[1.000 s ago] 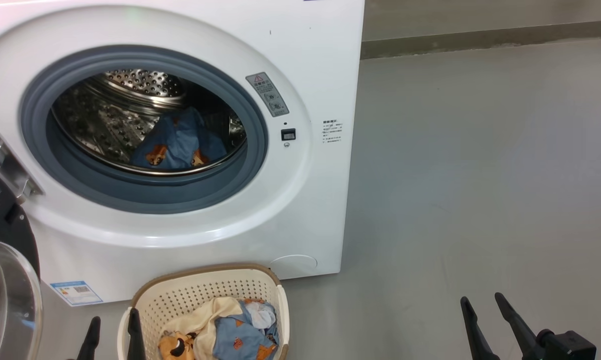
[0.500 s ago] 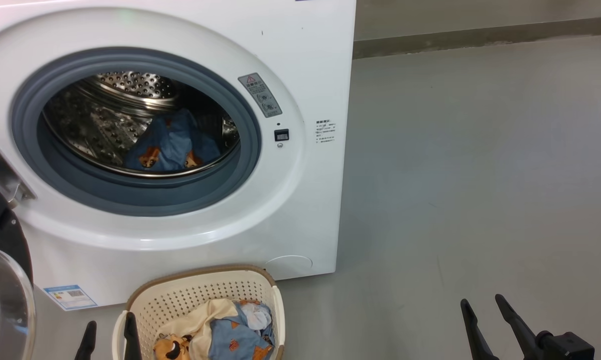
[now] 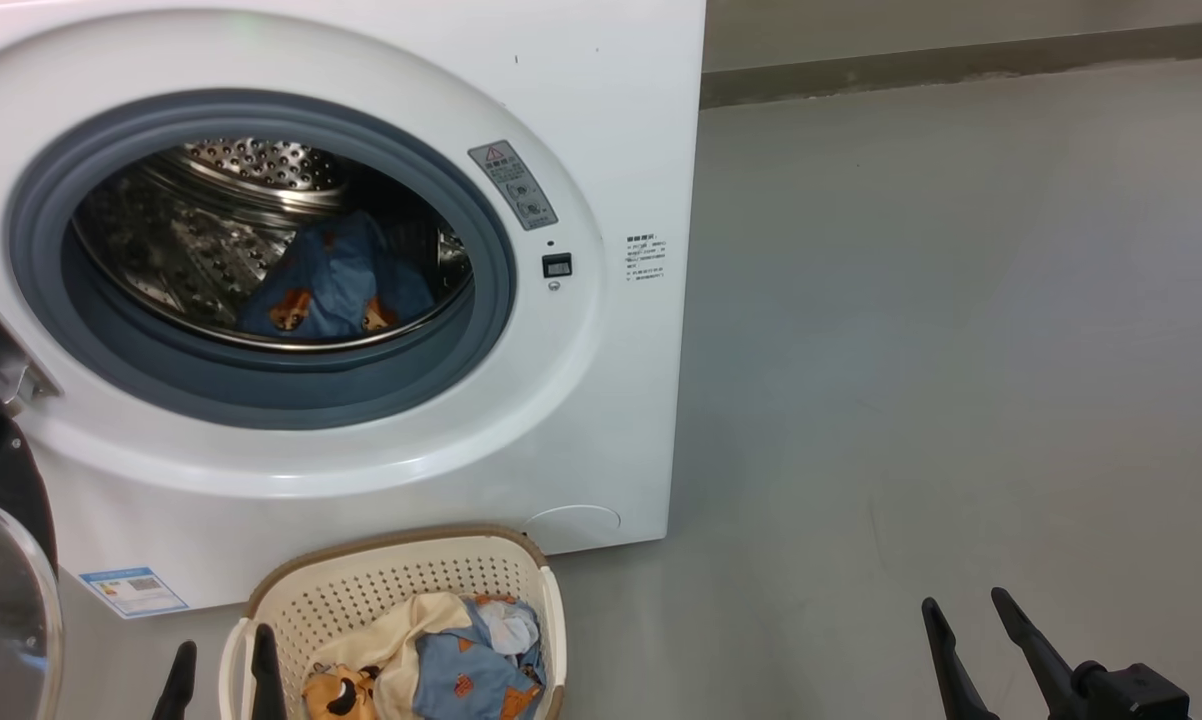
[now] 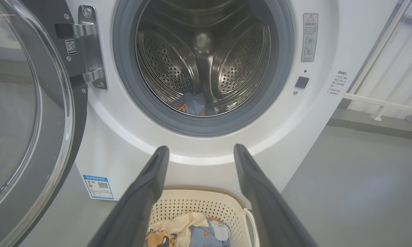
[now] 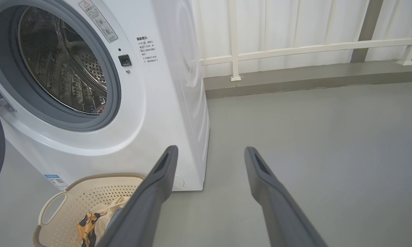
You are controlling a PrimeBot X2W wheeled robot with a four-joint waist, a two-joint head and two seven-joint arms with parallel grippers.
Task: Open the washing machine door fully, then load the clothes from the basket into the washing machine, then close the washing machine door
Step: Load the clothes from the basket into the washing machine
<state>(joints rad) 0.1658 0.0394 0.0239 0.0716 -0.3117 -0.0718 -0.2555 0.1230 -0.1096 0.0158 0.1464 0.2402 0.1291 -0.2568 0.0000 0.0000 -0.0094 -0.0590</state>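
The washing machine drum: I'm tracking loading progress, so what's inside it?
A light blue garment with orange figures lies on the drum floor; anything under it is covered.

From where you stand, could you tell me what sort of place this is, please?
Probably a laundry corner on a balcony: a washer, a basket of clothes, a white railing.

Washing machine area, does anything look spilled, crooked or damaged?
Nothing stands out. The door hangs open on the left, one blue garment lies in the drum, the other clothes sit inside the basket, and none lie on the floor.
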